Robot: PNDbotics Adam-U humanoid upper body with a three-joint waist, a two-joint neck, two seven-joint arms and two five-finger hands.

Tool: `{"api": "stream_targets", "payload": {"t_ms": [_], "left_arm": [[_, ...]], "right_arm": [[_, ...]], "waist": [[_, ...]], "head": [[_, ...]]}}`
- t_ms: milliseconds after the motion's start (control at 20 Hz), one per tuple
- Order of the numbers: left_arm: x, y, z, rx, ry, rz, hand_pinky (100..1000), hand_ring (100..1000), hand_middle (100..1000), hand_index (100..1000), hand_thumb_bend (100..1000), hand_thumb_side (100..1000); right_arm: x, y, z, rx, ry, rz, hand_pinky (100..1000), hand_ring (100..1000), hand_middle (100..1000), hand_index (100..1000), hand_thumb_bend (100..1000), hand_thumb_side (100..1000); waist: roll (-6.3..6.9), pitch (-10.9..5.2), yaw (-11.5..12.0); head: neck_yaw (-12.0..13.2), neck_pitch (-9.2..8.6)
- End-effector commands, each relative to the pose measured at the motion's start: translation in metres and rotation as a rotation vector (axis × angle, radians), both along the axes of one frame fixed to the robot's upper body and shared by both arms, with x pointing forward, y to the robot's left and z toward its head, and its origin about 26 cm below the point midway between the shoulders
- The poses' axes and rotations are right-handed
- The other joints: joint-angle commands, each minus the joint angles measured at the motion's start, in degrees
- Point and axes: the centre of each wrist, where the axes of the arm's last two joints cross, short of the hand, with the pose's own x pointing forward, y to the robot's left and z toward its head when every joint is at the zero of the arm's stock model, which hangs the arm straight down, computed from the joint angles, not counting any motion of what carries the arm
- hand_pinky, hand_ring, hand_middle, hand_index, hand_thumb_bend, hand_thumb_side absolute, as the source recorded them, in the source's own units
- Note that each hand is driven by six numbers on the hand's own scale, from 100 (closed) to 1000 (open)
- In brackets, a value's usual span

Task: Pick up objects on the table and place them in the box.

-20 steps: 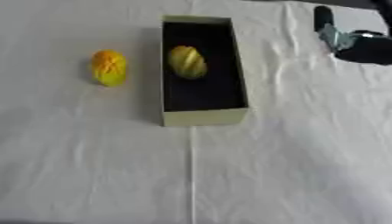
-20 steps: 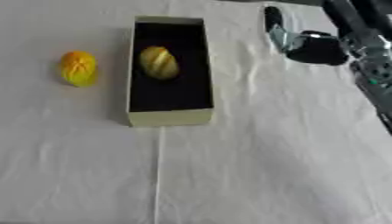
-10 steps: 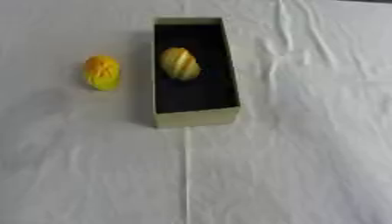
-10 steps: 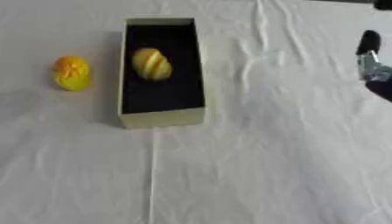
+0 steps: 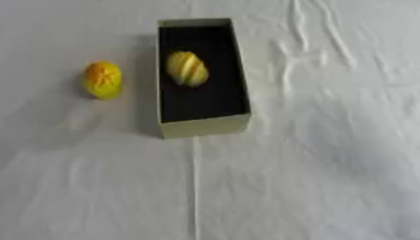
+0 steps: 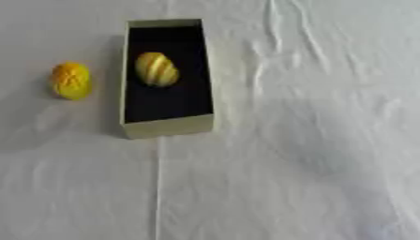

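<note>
A long open box (image 5: 205, 126) with pale walls and a black inside stands upright on the white tablecloth, left of centre. A yellow-brown, ridged croissant lies inside it toward the far end. A yellow-orange oval fruit (image 5: 102, 79) lies on the cloth just left of the box, apart from its wall. Neither hand shows in either view.
The white cloth (image 5: 328, 140) covers the whole table, wrinkled at the upper right, with a crease line (image 5: 195, 187) running from the box toward the near edge.
The right hand, seen at the upper right a second ago, has drawn off to the right and left both views. The whole picture has shifted, so the camera has moved.
</note>
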Motion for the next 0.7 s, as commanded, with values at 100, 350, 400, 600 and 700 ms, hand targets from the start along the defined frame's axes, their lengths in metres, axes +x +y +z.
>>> {"api": "stream_targets", "payload": {"t_ms": [100,350,400,600,700], "left_arm": [[0.010,0.012,0.012,0.099,0.003,0.102,868,899,831,906,118,255],[0.036,0.018,0.007,0.160,0.047,0.160,871,904,839,911,143,277],[0.041,0.018,0.006,0.172,0.055,0.167,873,906,841,912,149,276],[0.062,0.015,0.000,0.327,0.013,0.243,885,927,855,920,178,293],[0.071,0.014,-0.005,0.358,-0.006,0.258,890,936,859,921,182,302]], "right_arm": [[-0.003,0.007,-0.006,-0.012,-0.066,0.019,885,780,736,816,100,330],[-0.008,0.013,-0.019,0.012,-0.129,0.045,886,776,732,815,100,360],[-0.009,0.014,-0.021,0.017,-0.141,0.050,886,776,732,815,100,366],[-0.013,0.018,-0.031,0.041,-0.189,0.067,887,774,729,813,100,393],[-0.014,0.020,-0.033,0.048,-0.196,0.061,887,772,727,810,100,403]], "waist": [[0.20,-1.33,-0.1],[0.12,-1.51,0.1],[0.10,-1.54,0.2],[-0.07,-1.70,0.6],[-0.14,-1.76,0.6]], "head": [[0.8,-0.56],[1.1,-0.56],[1.1,-0.60],[0.7,-0.89],[0.6,-0.95]]}}
